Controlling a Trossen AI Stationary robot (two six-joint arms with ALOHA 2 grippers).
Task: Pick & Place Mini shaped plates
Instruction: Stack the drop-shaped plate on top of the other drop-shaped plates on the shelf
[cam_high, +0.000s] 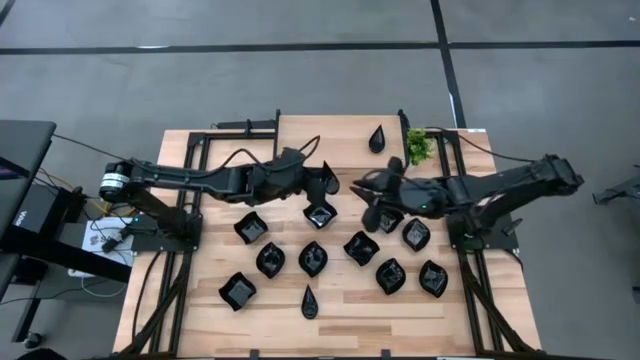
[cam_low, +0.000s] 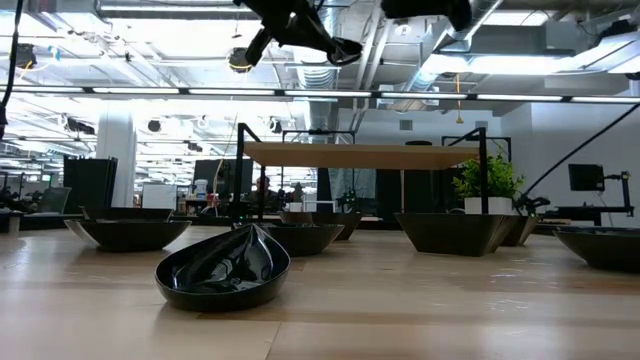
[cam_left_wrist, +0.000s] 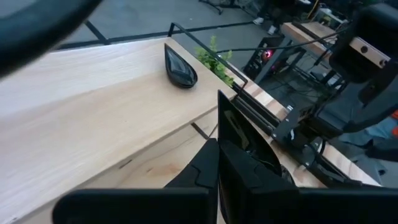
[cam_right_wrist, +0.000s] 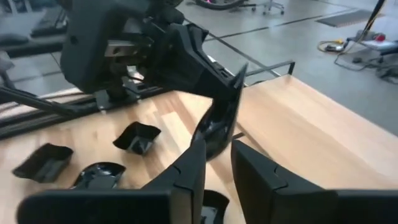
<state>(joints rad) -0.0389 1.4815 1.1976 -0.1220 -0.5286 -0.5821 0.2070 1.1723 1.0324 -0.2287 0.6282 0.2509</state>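
I find one mini shaped plate (cam_right_wrist: 219, 118) carried edge-up in the air over the middle of the table's far half; the left gripper (cam_high: 325, 183) is clamped on its rim, which I judge is why it stands on edge rather than flat; the same plate shows as a thin black blade (cam_left_wrist: 231, 134) rising from the left gripper's own fingers in the left wrist view; the right gripper (cam_right_wrist: 214, 163) sits just below and beside that plate, fingers (cam_right_wrist: 189, 165) parted with a gap between them and nothing in them, so I read this as a handover, with only the left grip holding at this moment; the other plates (cam_high: 314, 258) lie scattered flat over the near half of the table, apart from one another, and a single teardrop plate (cam_high: 377, 138) rests alone by the far edge, near the small green plant (cam_high: 418, 146); the surface is a pale wooden table (cam_high: 220, 315) in a black frame; beyond it the low view shows an open hall with ceiling lights and pipework, and a raised wooden shelf on the far part of this same table
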